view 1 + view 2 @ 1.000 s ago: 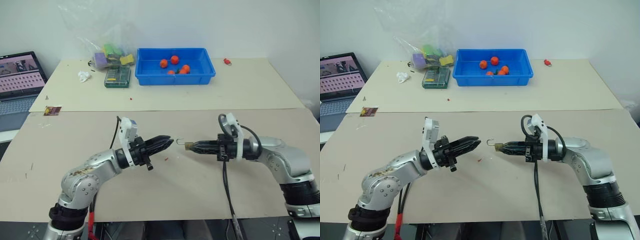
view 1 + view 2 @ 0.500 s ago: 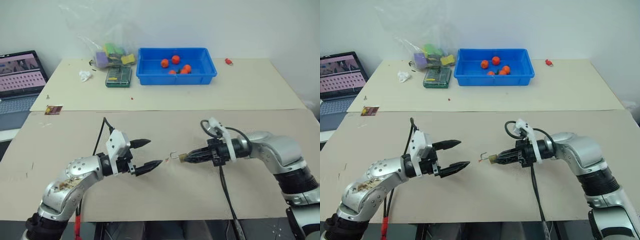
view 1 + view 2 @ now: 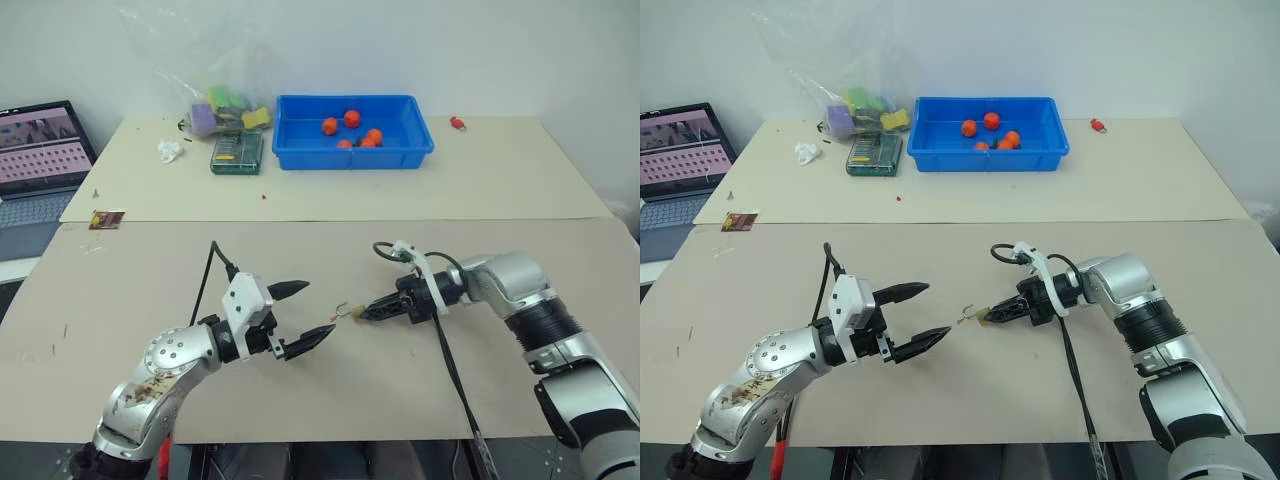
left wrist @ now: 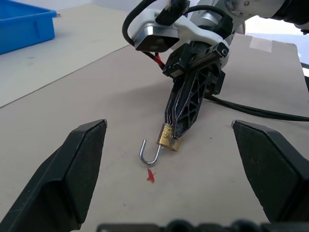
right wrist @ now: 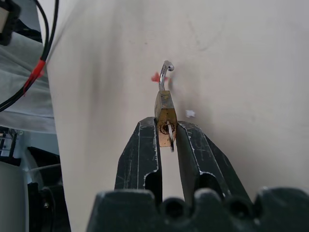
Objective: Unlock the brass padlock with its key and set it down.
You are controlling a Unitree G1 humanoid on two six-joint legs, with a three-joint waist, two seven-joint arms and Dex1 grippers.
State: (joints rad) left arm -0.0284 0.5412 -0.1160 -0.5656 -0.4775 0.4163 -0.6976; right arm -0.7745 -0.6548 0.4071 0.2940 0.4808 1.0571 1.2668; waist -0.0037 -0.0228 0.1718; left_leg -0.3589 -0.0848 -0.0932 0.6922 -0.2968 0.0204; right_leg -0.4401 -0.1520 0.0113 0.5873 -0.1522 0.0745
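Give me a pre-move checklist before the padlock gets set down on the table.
1. Grip: the right gripper is shut on the small brass padlock at its fingertips. Ok.
2. Lock undone: its thin silvery shackle hangs open as a hook, one end free. Ok.
3. Key: something thin sits at the keyhole in the right wrist view; whether it is the key, cannot tell.
4. Left gripper: open, holding nothing, apart from the padlock. Ok.
5. Landing spot: bare beige cardboard tabletop below, with only a small red scrap near the shackle. Ok.
6. Touchdown: whether the shackle tip already touches the tabletop, cannot tell.
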